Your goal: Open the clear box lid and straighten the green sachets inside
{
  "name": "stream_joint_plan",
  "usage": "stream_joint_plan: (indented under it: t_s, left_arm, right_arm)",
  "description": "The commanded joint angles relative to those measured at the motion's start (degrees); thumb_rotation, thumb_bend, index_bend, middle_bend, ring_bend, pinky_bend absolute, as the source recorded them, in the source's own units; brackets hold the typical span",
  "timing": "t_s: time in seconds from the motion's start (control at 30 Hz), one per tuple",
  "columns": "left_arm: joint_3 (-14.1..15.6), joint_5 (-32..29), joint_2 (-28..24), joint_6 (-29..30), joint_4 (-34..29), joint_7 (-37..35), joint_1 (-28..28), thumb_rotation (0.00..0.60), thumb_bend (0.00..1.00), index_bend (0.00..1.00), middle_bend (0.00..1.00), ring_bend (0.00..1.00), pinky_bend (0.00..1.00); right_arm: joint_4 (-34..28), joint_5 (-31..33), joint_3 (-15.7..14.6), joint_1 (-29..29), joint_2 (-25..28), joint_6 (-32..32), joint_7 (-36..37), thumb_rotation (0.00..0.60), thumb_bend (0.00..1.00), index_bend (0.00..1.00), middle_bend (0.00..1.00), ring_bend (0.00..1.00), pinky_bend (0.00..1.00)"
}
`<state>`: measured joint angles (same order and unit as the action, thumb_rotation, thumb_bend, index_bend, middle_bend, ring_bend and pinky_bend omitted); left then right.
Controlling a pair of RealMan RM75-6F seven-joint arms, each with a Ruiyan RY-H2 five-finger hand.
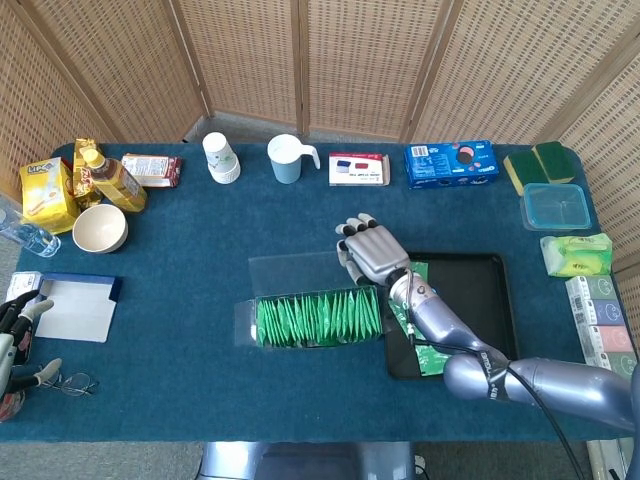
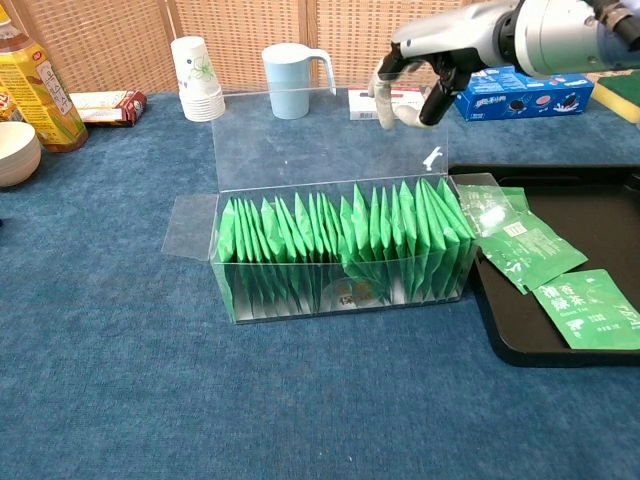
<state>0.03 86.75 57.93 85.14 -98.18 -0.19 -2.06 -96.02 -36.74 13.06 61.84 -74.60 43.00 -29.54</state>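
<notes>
Sachets (image 2: 345,240) are standing in a leaning green row inside the clear box (image 2: 340,285), which is sitting near the middle of the blue table (image 1: 180,270), its right end touching the edge of the black tray (image 2: 590,190). The lid (image 2: 315,140) is standing open, rising from the far edge of the box. Loose green sachets (image 2: 535,262) are lying flat in the tray just right of the box. At the near left edge of the head view the left hand (image 1: 15,335) is held in the air beside a white tray (image 1: 75,308), fingers apart and holding nothing. The right arm is reaching in from the near right, passing over the black tray, and the right hand (image 1: 372,252) is hovering at the upper right corner of the lid, fingers (image 2: 385,100) curling downward; whether they are touching or pinching the lid edge cannot be told. Farther off, a paper cup stack (image 2: 198,78), a blue mug (image 2: 290,80), a small white box (image 1: 358,168) and a blue cookie box (image 1: 451,163) are lining the far side of the table. A bottle (image 2: 35,85) and a bowl (image 1: 99,228) are sitting at the far left.
</notes>
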Motion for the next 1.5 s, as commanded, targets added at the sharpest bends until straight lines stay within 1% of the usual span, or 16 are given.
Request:
stream_joint_plan:
  t_s: [0.03, 0.1, 0.27, 0.4, 0.57, 0.67, 0.73, 0.8, 0.9, 0.93, 1.0, 1.07, 1.17, 1.27, 1.4, 1.5]
  left_arm:
    - [0.0, 0.0, 0.0, 0.0, 0.0, 0.0, 0.0, 0.598, 0.16, 0.19, 0.11, 0.13, 0.33]
    - [0.0, 0.0, 0.0, 0.1, 0.0, -0.1, 0.1, 0.598, 0.16, 0.19, 0.11, 0.13, 0.33]
    - [0.1, 0.1, 0.0, 0.3, 0.1, -0.3, 0.2, 0.597, 0.16, 0.19, 0.11, 0.13, 0.33]
    - [0.3, 0.3, 0.0, 0.6, 0.2, -0.5, 0.4, 0.596, 0.16, 0.19, 0.11, 0.13, 0.33]
    - [0.5, 0.6, -0.1, 0.9, 0.3, -0.7, 0.7, 0.597, 0.16, 0.19, 0.11, 0.13, 0.33]
    - [0.6, 0.7, -0.1, 1.2, 0.4, -1.0, 0.9, 0.596, 0.16, 0.19, 0.11, 0.13, 0.33]
    - [0.6, 0.6, -0.2, 1.4, 0.5, -1.2, 1.1, 0.596, 0.16, 0.19, 0.11, 0.13, 0.33]
    - [0.6, 0.7, -0.2, 1.6, 0.6, -1.3, 1.2, 0.597, 0.16, 0.19, 0.11, 0.13, 0.33]
    - [0.5, 0.9, -0.3, 1.8, 0.6, -1.3, 1.2, 0.597, 0.16, 0.19, 0.11, 0.13, 0.33]
    - [0.4, 1.1, -0.3, 1.9, 0.5, -1.2, 1.1, 0.597, 0.16, 0.19, 0.11, 0.13, 0.33]
    - [0.3, 1.3, -0.4, 2.1, 0.3, -1.0, 1.0, 0.598, 0.16, 0.19, 0.11, 0.13, 0.33]
    - [0.2, 1.6, -0.5, 2.2, -0.1, -0.7, 0.9, 0.599, 0.16, 0.19, 0.11, 0.13, 0.33]
    - [0.1, 1.9, -0.6, 2.3, -0.5, -0.3, 0.8, 0.596, 0.16, 0.19, 0.11, 0.13, 0.33]
    - [0.0, 1.9, -0.8, 2.5, -0.8, 0.2, 0.8, 0.596, 0.16, 0.19, 0.11, 0.13, 0.33]
    - [0.0, 1.7, -0.9, 2.6, -1.1, 0.5, 0.9, 0.597, 0.16, 0.19, 0.11, 0.13, 0.33]
    - [0.0, 1.7, -1.0, 2.5, -1.3, 0.8, 0.9, 0.597, 0.16, 0.19, 0.11, 0.13, 0.33]
  right_arm:
    - [0.8, 2.4, -1.1, 1.4, -0.6, 1.2, -1.3, 0.6, 0.61, 0.33, 0.11, 0.1, 0.0]
    - [1.2, 3.2, -1.5, 1.9, -1.2, 2.4, -2.1, 0.6, 0.6, 0.26, 0.09, 0.09, 0.0]
    - [3.2, 3.3, -2.5, 2.5, -3.5, 6.0, -3.9, 0.6, 0.56, 0.19, 0.05, 0.07, 0.0]
    - [5.6, 1.2, -4.3, 2.8, -6.2, 10.1, -7.2, 0.6, 0.54, 0.18, 0.05, 0.06, 0.0]
    - [7.2, 0.0, -5.3, 2.8, -8.5, 12.9, -9.8, 0.6, 0.53, 0.16, 0.05, 0.05, 0.0]
    - [6.6, -2.2, -5.0, 2.1, -8.1, 13.3, -8.5, 0.6, 0.52, 0.16, 0.05, 0.05, 0.0]
    - [5.0, -5.1, -4.4, 1.0, -7.0, 12.9, -5.1, 0.6, 0.5, 0.16, 0.05, 0.05, 0.0]
    - [3.3, -9.8, -3.7, -0.4, -5.6, 12.5, -0.4, 0.6, 0.45, 0.17, 0.06, 0.05, 0.0]
    - [1.1, -19.3, -3.6, -2.8, -3.1, 11.3, 8.3, 0.6, 0.36, 0.21, 0.06, 0.04, 0.0]
    - [0.9, -21.7, -3.7, -3.3, -2.5, 10.9, 10.5, 0.6, 0.34, 0.22, 0.07, 0.04, 0.0]
    - [0.3, -27.9, -4.3, -4.3, -1.2, 9.9, 15.9, 0.6, 0.25, 0.24, 0.07, 0.04, 0.0]
    - [0.5, -34.7, -5.4, -5.0, -0.1, 9.3, 21.0, 0.6, 0.18, 0.27, 0.08, 0.04, 0.0]
    - [0.9, -40.9, -6.7, -5.6, 0.6, 9.4, 25.3, 0.6, 0.1, 0.31, 0.09, 0.04, 0.0]
    - [1.7, -45.6, -7.8, -5.8, 1.0, 9.6, 28.2, 0.6, 0.07, 0.32, 0.1, 0.04, 0.0]
    - [2.6, -50.1, -9.0, -5.7, 1.0, 9.9, 29.3, 0.6, 0.05, 0.34, 0.11, 0.04, 0.0]
    - [3.5, -52.9, -9.8, -5.4, 0.6, 9.7, 28.7, 0.6, 0.04, 0.35, 0.12, 0.04, 0.0]
